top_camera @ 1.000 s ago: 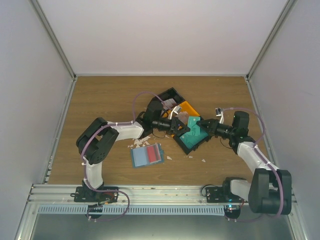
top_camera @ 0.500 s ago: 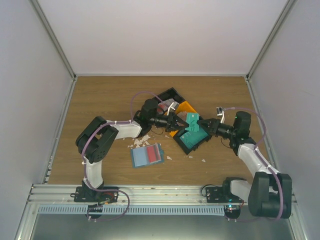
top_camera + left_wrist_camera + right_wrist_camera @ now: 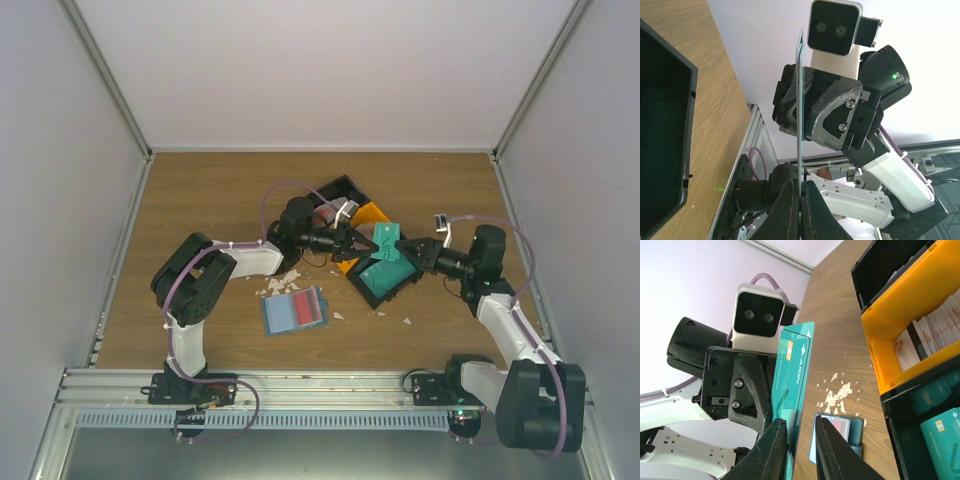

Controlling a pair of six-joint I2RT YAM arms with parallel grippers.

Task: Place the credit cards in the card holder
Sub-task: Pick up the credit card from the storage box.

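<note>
Pinching one teal card [image 3: 795,365] by its edge, my left tool [image 3: 801,192] is pressing its fingers tight together on the thin plastic. My right tool [image 3: 799,426] is bracketing the opposite end of that card. A sliver of gap is showing beside one finger, so I cannot tell whether it is gripping. The card is being held roughly flat in the air between both tools, above three rigid, square-walled plastic trays. The far black tray [image 3: 345,183] is sitting beside the orange tray [image 3: 880,340], which is carrying whitish cards [image 3: 935,335] in a row. The near black tray [image 3: 905,392] is carrying more teal cards [image 3: 945,430].

The card holder [image 3: 275,315], a flat blue wallet, is lying open on the wood-grain worktop [image 3: 200,200], near the trays on their left. A red card [image 3: 305,308] is resting in it, with torn white scraps [image 3: 280,285] lying beside it. White walls are boxing the worktop on three sides, well apart from both tools.
</note>
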